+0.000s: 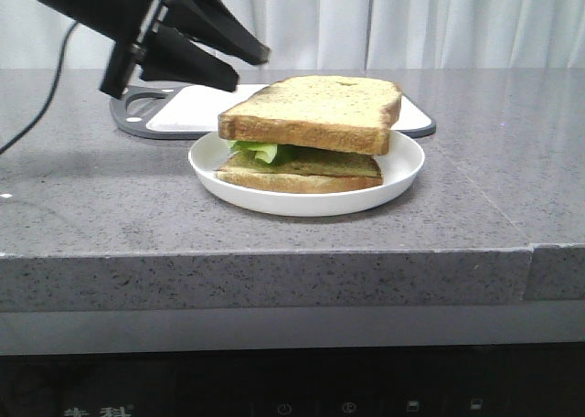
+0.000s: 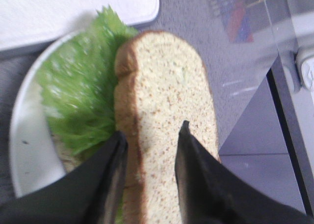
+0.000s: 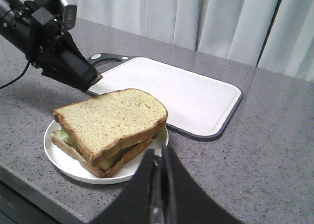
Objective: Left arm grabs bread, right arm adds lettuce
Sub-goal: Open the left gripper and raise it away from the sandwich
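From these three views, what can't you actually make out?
- Lettuce: front view shows only an edge; the top bread covers the rest.
- Bottom slice: mostly hidden under the stack in every view.
- Left tool: its body is cut off by the left wrist view's edge.
- Right tool: absent from the front view; the fingertips seem shut.

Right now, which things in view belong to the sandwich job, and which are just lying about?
Job:
bread
lettuce
left gripper, open, off the bread
right gripper, shut, empty

Lying about:
cutting board
white plate, only supporting
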Controlling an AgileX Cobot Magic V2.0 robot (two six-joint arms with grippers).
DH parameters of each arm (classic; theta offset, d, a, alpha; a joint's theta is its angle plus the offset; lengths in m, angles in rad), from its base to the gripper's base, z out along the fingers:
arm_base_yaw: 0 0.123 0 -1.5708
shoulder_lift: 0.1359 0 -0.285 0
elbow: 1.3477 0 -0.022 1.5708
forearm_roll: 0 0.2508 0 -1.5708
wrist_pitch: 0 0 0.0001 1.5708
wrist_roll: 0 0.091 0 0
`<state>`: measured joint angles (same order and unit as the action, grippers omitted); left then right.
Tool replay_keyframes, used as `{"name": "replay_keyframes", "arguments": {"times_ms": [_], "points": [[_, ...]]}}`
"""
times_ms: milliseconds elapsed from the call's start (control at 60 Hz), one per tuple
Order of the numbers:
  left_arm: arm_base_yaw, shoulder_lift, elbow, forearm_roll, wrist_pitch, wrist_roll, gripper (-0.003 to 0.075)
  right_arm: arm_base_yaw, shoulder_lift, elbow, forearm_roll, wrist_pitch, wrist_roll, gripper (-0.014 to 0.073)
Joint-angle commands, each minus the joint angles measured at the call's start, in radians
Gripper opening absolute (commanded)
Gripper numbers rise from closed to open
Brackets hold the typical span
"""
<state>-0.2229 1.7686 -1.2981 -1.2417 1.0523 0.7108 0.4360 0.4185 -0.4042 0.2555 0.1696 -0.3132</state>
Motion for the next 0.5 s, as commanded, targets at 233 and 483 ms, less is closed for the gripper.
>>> {"name": "replay_keyframes", "arguments": {"times_ms": [233, 483], "points": [[0.108, -0.176, -0.031, -0.017, 0.086, 0.010, 0.0397, -0.007, 0.003, -0.026, 0.007, -0.078, -0.005, -0.0061], [0.114, -0.246, -0.031, 0.050, 0.089, 0.041, -0.0020, -0.007, 0.003, -0.026, 0.007, -0.130, -0.005, -0.0061]]}}
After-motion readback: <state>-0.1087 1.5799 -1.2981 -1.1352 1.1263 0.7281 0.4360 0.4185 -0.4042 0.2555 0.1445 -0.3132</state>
